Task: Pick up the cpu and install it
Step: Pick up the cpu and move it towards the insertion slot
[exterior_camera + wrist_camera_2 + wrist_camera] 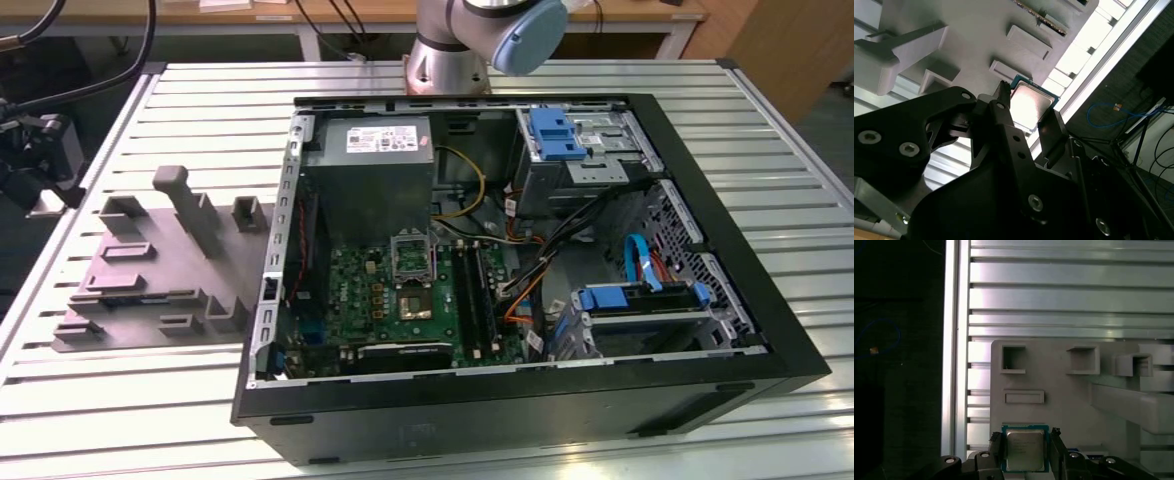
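Observation:
In both wrist views the cpu (1025, 450) (1029, 102), a thin square chip with a pale metal top and a darker rim, sits flat between my two black fingers. My gripper (1026, 441) (1028, 109) is shut on it, one finger (996, 444) against each side edge. The chip hangs above the corner of the grey plastic fixture (1054, 390) (979, 30), near the table's edge. In the exterior view the metal-framed socket (411, 256) lies on the green motherboard inside the open computer case (534, 410).
The fixture (147, 280) lies on the slatted metal table (120, 420) at the exterior view's left, beside the case. Raised blocks and a tall post (180, 185) stand on it. Cables, drive bays and a power supply (380, 150) crowd the case. The arm's base (454, 50) stands behind.

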Motion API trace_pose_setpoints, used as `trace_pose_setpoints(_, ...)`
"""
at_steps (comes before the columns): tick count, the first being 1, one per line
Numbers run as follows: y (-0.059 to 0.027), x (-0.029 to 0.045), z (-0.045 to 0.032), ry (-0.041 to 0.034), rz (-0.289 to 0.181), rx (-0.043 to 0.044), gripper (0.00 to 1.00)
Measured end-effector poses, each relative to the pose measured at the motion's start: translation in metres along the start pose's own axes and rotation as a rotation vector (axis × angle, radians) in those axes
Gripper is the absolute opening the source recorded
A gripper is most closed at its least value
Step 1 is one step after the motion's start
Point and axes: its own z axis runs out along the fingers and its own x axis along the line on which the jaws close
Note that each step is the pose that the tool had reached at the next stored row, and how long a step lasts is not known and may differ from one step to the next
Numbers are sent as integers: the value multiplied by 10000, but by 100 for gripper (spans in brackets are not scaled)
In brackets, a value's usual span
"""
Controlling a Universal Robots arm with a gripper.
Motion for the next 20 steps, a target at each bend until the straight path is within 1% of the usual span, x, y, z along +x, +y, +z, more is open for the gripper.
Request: trace_pose_setpoints(20,3,-1,-71,0,0,0,47)
